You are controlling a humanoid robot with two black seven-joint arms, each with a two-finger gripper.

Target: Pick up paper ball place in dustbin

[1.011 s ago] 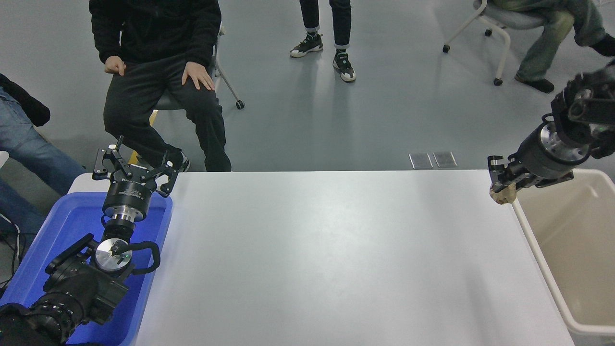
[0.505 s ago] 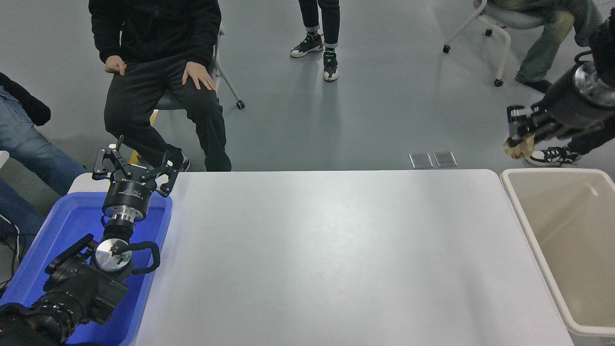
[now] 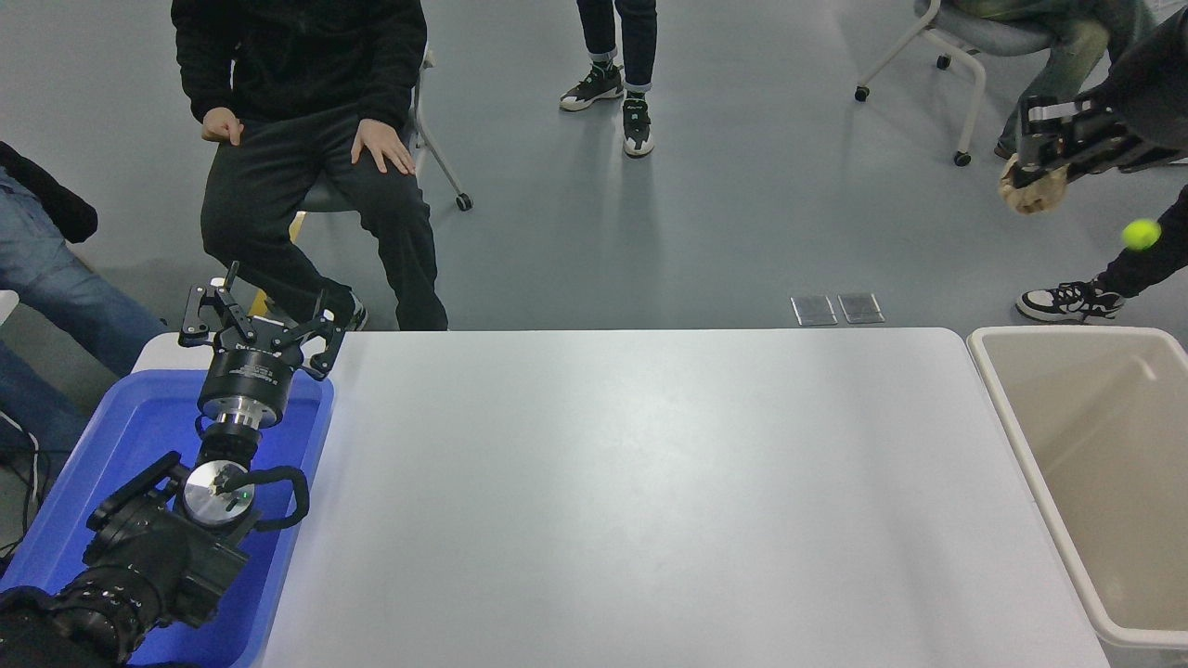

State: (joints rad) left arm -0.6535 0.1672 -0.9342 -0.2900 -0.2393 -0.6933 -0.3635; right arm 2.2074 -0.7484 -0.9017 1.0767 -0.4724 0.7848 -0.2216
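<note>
Right now I see my right gripper (image 3: 1032,165) raised high at the upper right edge of the view, reaching in from the right and pointing left, with its fingers closed around the paper ball (image 3: 1030,192). The crumpled tan ball hangs just under the fingertips, up in the air and above the left edge of the dustbin (image 3: 1012,408), which stands against the right end of the white table (image 3: 631,492). From this angle I cannot tell how high the ball sits, only that it appears against the grey floor beyond the bin's far rim. Most of the right arm is cut off by the frame edge, so only the wrist and fingers show, and they look dark and slightly blurred. A small yellow-green blob (image 3: 1141,234) shows near the right edge below the gripper; I cannot make out what it is. The bin's right side and near corner run out of frame. My left gripper (image 3: 262,315) is parked at the lower left above the blue tray (image 3: 111,445), fingers spread wide and holding nothing. A seated person (image 3: 306,139) is at the far left side, cropped at the top.
</note>
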